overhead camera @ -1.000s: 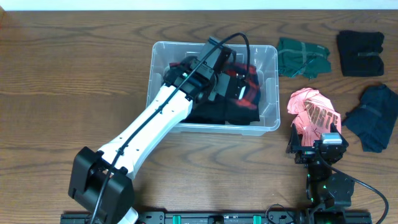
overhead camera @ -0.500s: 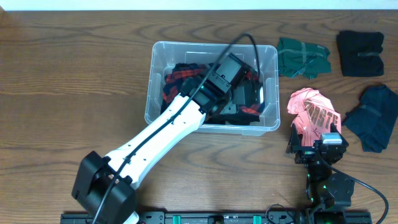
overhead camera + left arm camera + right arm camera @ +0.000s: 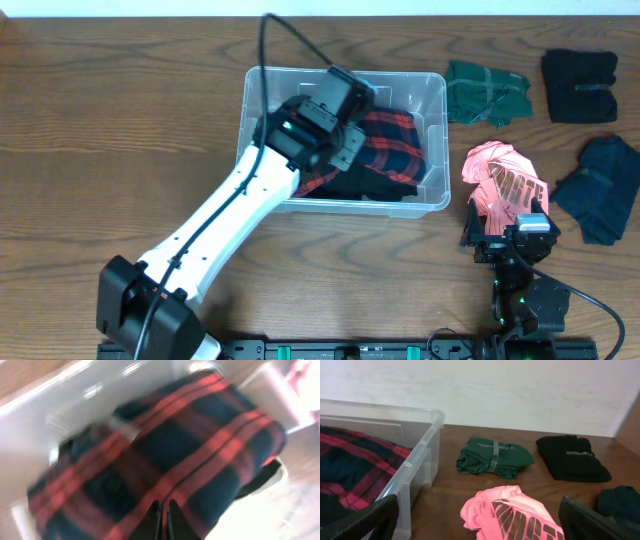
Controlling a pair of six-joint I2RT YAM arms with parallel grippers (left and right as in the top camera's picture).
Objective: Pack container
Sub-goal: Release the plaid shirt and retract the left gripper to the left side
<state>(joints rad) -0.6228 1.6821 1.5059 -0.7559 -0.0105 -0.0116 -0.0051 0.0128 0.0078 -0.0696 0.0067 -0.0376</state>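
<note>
The clear plastic container stands at the table's middle. A red and dark plaid garment lies in it over black clothing. My left gripper hangs over the container's middle. In the left wrist view its fingers are shut, just above the plaid garment, holding nothing that I can see. The container's wall is blurred there. My right gripper hangs open above the table right of the container; its open fingers flank a pink shirt.
The pink shirt lies right of the container. A green folded garment, a black one and a dark blue one lie at the right. In the right wrist view the green and black ones lie far.
My left gripper has turned in place over the container's middle. The plaid garment, bunched before, now lies spread flat in the container. The right arm has not moved.
</note>
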